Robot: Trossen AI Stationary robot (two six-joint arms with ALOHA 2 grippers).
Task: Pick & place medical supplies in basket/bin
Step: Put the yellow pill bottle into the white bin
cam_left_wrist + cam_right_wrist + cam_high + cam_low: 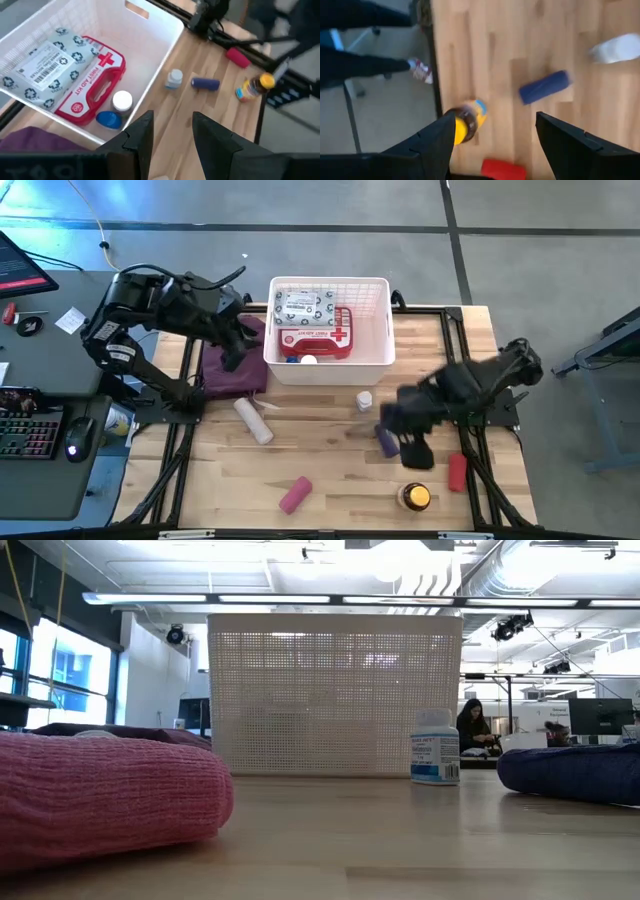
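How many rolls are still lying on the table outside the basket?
4: a beige roll beside the maroon pouch, a pink roll at the front, a purple roll under the right gripper, a red roll far right. Others may be hidden.

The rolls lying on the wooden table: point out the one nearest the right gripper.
The dark blue-purple roll, lying right beside the open right gripper. The red roll, pink roll and beige roll all lie farther off.

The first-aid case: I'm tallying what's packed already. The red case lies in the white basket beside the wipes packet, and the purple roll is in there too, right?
Not quite. The red first-aid case and the wipes packet do lie in the white basket, but the purple roll is still out on the table, near the right gripper. The high view shows it.
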